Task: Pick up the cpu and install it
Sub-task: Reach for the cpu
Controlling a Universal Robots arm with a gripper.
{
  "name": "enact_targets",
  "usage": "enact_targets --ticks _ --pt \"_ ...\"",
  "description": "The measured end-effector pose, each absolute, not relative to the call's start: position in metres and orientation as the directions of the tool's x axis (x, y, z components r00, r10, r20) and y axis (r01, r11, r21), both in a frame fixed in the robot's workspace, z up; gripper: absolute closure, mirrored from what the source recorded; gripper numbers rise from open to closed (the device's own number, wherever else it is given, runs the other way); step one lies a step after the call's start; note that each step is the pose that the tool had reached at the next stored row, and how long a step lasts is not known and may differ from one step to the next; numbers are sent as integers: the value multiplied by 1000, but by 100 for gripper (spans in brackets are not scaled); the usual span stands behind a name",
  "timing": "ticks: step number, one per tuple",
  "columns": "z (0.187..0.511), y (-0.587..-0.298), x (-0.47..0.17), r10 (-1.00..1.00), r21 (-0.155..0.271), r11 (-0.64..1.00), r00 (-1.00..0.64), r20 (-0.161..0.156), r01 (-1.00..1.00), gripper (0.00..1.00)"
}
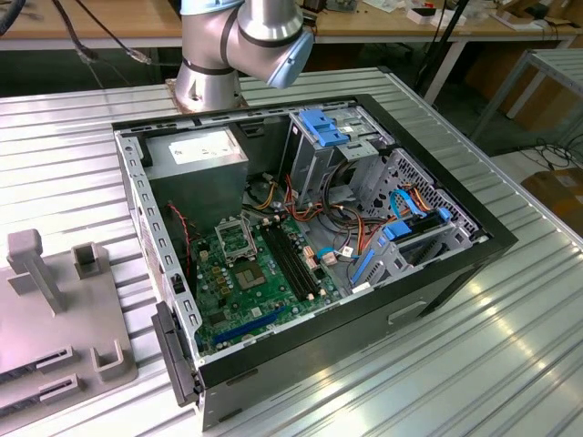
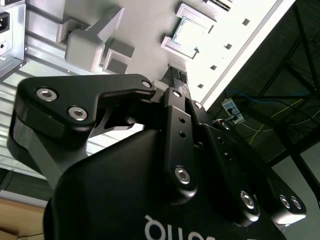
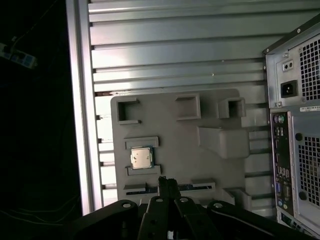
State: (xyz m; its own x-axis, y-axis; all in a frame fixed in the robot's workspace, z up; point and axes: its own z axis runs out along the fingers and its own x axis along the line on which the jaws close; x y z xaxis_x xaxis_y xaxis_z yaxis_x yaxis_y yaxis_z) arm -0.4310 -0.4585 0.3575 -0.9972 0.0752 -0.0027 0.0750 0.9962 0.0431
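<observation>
While the cpu (image 3: 141, 157) lies in a slot of the tray (image 3: 175, 135), the gripper (image 3: 168, 186) hangs near, fingers (image 2: 181, 130) together and empty; a good grasp needs them opened and square to its edges.

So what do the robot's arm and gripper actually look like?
The arm is silver-grey metal tube with rounded joints and a light blue cap. The gripper is matte black, built of angular linked bars with silver screw heads and white lettering.

Arm (image 1: 244, 36), grey tray (image 1: 82, 314) cropped by exterior view's edges.
</observation>
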Motion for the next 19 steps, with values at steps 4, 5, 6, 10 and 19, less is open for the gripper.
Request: enact_targets --ticks 4,5,6,10,19 --pt "355 -459 -432 75 43 996 -997 -2 75 89" --pt "355 -459 -432 75 43 996 -997 -1 75 89" --pt "354 -459 -433 75 43 996 -997 -1 75 89" --pt "351 -459 -434 75 43 996 -997 1 75 89" --pt "345 -459 -438 75 42 996 -997 4 75 89"
